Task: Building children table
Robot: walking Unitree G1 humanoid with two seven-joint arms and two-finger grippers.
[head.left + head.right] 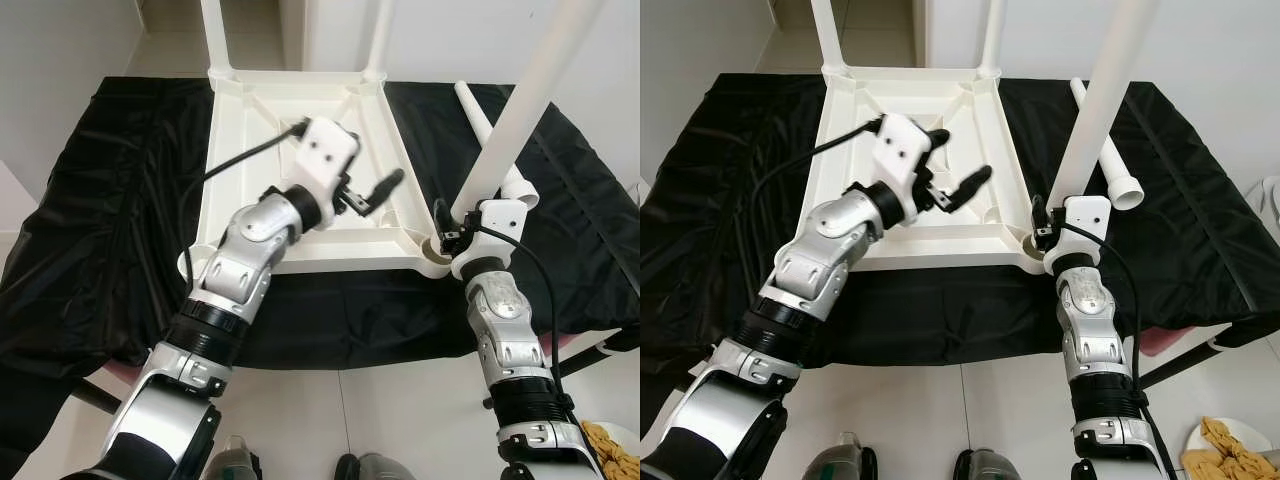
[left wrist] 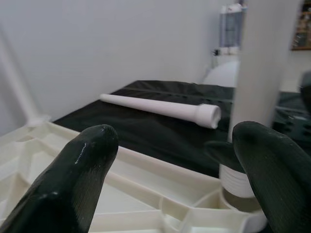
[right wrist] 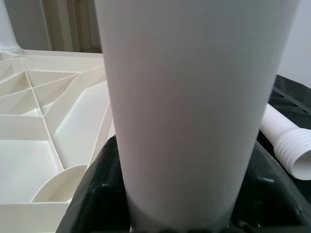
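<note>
A white plastic table top (image 1: 240,130) lies upside down on a black cloth. Two white legs (image 1: 215,35) (image 1: 378,35) stand in its far corners. A third leg (image 1: 520,100) stands tilted in the near right corner socket (image 1: 435,258), with my right gripper (image 1: 450,225) shut on its lower end; this leg (image 3: 194,97) sits between the black jaws. My left gripper (image 1: 372,193) hovers open over the ribbed underside, with nothing between its fingers (image 2: 73,170). A loose leg (image 1: 1118,175) lies on the cloth to the right of the table top.
The black cloth (image 1: 100,200) covers the whole work surface and drapes over its edges. White walls stand close on the left and behind. A white dish with a crumpled yellow cloth sits on the tiled floor at the lower right.
</note>
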